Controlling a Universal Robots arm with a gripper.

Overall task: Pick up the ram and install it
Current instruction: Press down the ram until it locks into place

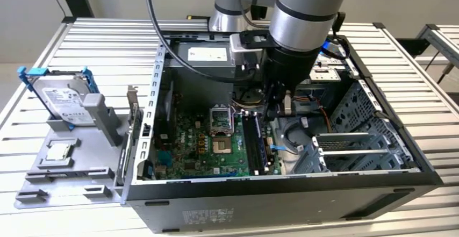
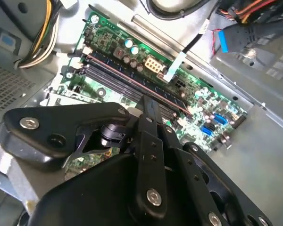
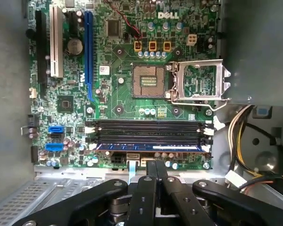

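Slatted worktop (image 1: pixel 43 113) bearing open computer case (image 1: pixel 287 205); gripper (image 3: pixel 154 165) with fingers closed together, empty, just above ram (image 3: pixel 148 147) seated in motherboard (image 3: pixel 127 108) slot; cables (image 3: pixel 238 141), hard drive (image 1: pixel 63 103) nearby.

We see the computer case (image 1: pixel 287 194) on the slatted table (image 1: pixel 86 33), the motherboard (image 1: pixel 208 145) inside it, the ram (image 3: pixel 148 147) in its outermost slot, and the hard drive (image 1: pixel 61 100) beside the case at the exterior view's left.
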